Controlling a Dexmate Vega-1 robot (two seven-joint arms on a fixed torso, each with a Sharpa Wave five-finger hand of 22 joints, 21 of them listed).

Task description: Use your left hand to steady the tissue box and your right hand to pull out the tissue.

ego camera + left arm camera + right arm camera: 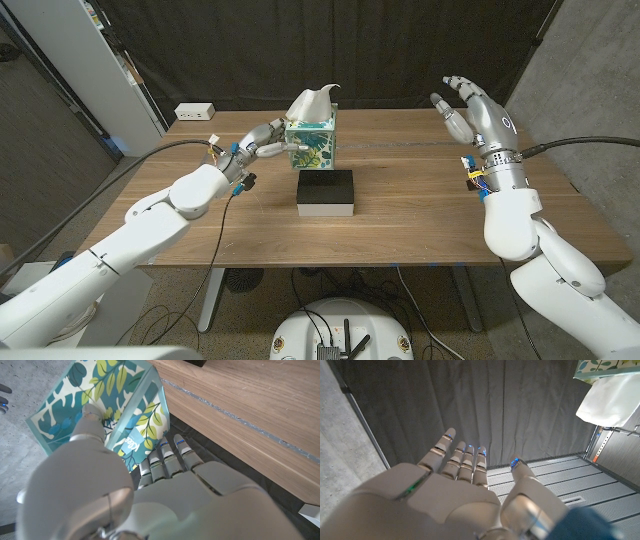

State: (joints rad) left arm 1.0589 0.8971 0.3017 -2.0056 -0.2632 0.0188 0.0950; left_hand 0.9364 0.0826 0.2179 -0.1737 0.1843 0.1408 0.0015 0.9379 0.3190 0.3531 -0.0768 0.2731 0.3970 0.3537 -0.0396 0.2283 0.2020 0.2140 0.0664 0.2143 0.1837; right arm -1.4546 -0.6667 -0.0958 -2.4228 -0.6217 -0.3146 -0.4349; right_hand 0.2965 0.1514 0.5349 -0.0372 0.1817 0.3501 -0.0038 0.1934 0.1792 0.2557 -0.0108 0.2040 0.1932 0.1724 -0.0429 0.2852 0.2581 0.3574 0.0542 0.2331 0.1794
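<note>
The tissue box [311, 142] is up off the desk [400, 215] behind a black box [326, 193]; we are holding it in our left hand [262, 138]. Left wrist: fingers [165, 457] touching it. Right wrist: our right hand [465, 485] is hovering spread, holding nothing, the tissue [607, 402] well apart.

In the left wrist view the robot's pale grey left hand [150, 495] blocked the near lower part of the teal leaf-printed cardboard tissue box [107, 407], and its fingertips [172, 450] showed beside the box's edge. The lettering beside the thumb was too blurred to read. Beyond the open right hand [465, 485], the white tissue [607, 402] and box were cut off at the frame's corner.
</note>
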